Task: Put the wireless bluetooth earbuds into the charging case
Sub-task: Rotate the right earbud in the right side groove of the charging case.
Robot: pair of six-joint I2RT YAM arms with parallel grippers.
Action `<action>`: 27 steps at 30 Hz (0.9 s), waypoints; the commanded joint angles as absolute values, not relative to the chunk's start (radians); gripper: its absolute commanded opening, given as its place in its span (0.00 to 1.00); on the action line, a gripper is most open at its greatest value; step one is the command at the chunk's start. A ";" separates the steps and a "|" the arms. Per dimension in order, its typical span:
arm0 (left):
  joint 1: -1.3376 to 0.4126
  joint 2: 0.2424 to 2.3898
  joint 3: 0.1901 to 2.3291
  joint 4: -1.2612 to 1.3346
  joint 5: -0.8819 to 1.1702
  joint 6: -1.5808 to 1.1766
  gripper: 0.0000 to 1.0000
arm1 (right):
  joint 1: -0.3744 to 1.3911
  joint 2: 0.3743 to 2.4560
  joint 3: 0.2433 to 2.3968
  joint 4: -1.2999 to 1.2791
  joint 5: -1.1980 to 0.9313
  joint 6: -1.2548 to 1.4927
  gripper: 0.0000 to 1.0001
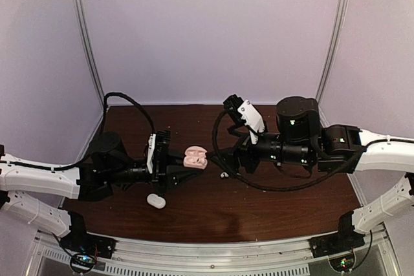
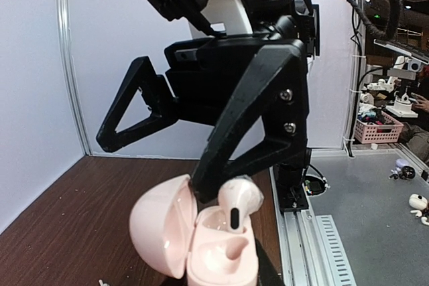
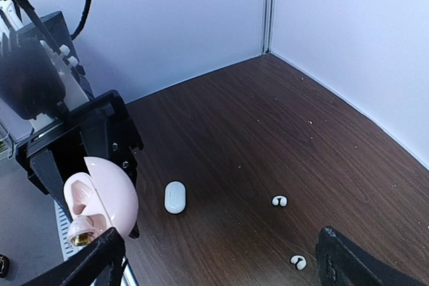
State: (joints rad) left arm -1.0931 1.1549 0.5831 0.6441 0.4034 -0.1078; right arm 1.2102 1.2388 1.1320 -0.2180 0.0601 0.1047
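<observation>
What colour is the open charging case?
The charging case is pale pink; the left wrist view shows it best.

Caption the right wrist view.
Left gripper holds the open pink case; a white case and two earbuds lie on the table.

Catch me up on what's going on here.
The left gripper holds an open pink charging case in its fingers. The right gripper, fingers spread wide, is at the case, one fingertip beside an earbud seated in one socket; the other socket looks empty. Two tiny white earbuds and a white oval case lie on the table.
</observation>
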 commanded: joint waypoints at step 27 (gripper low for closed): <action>-1.068 1.167 0.581 0.716 0.439 -0.140 0.00 | 1.218 1.224 1.137 -0.171 -0.124 0.141 1.00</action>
State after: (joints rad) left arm -1.0740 1.1595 0.5831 0.6571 0.4191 -0.1307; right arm 1.2125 1.2194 1.0935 -0.2047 -0.1066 0.1360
